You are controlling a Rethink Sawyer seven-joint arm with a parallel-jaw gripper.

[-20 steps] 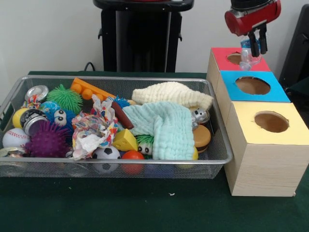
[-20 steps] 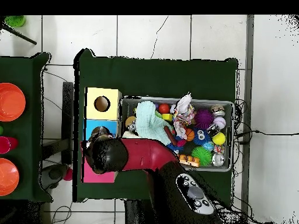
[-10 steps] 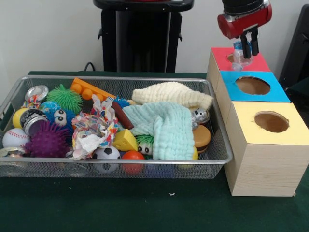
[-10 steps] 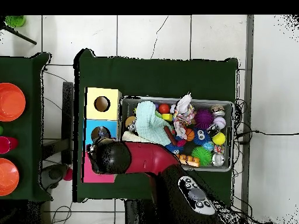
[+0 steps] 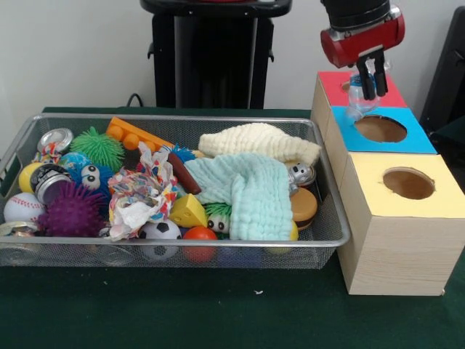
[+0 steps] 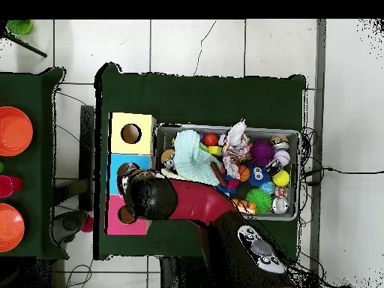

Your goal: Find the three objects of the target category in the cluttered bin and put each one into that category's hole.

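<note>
**A:** What is different from a moment ago?

**B:** The red and black gripper (image 5: 369,81) was over the pink-topped wooden box (image 5: 328,81). It has now moved toward the blue-topped wooden box (image 5: 407,121), at about five o'clock from the pink hole in the front view.

**A:** Is it holding something?

**B:** Yes. Its two dark fingers (image 5: 381,75) are pinched narrow on a small clear plastic bottle with a blue label (image 5: 357,93). I think it is a bottle, but it is hard to see well.

**A:** Where is the bottle now?

**B:** It hangs in the air, just at the back rim of the blue box, not inside any hole yet.

**A:** What does that mean for the job?

**B:** The blue hole looks like the one it wants. The drop is likely next. The silver wire mesh bin (image 5: 328,231) still holds lots of toys and cloths to search.
</note>
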